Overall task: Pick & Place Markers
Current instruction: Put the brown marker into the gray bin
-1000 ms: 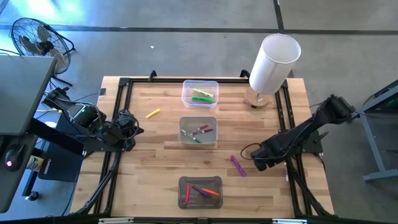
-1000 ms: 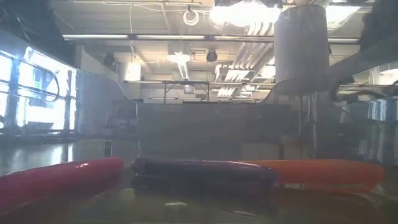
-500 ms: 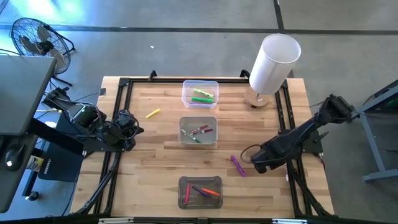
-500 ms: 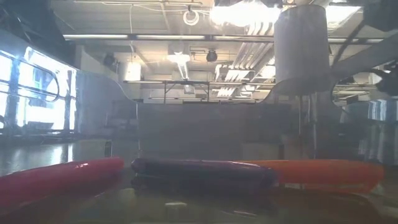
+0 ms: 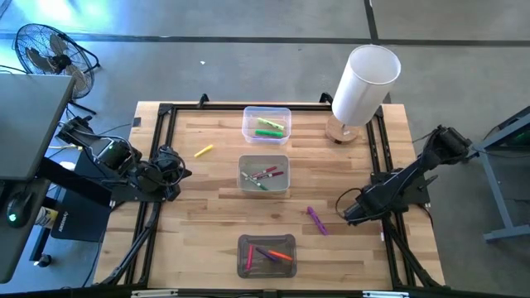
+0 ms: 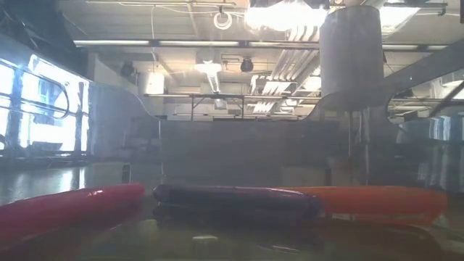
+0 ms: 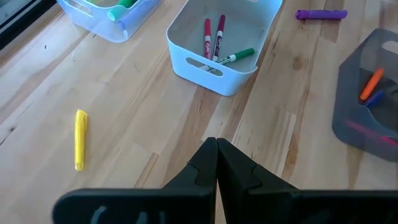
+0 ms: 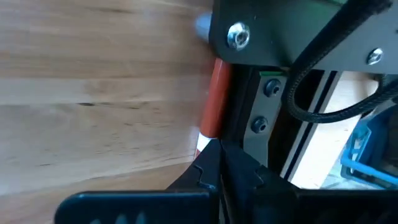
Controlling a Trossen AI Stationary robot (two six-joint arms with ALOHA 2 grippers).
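- Floor point(image 5: 248, 66): grey concrete w/ dark seam lines, seen from high view.
- Fan point(image 5: 45, 51): black wire-cage unit on floor, far-left of table point(image 5: 207, 186) (light wood planks, black frame rails).
- Ceiling point(image 6: 181, 29): exposed ducts/pipes, bright overhead lamp point(image 6: 286, 14).
- Windows point(image 6: 36, 101): left wall, daylight coming in.

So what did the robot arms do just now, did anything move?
The right tool pulled back toward the table's right edge, away from the purple marker, and shut on nothing. The purple marker, the yellow marker, the bins and the left tool stayed where they were.
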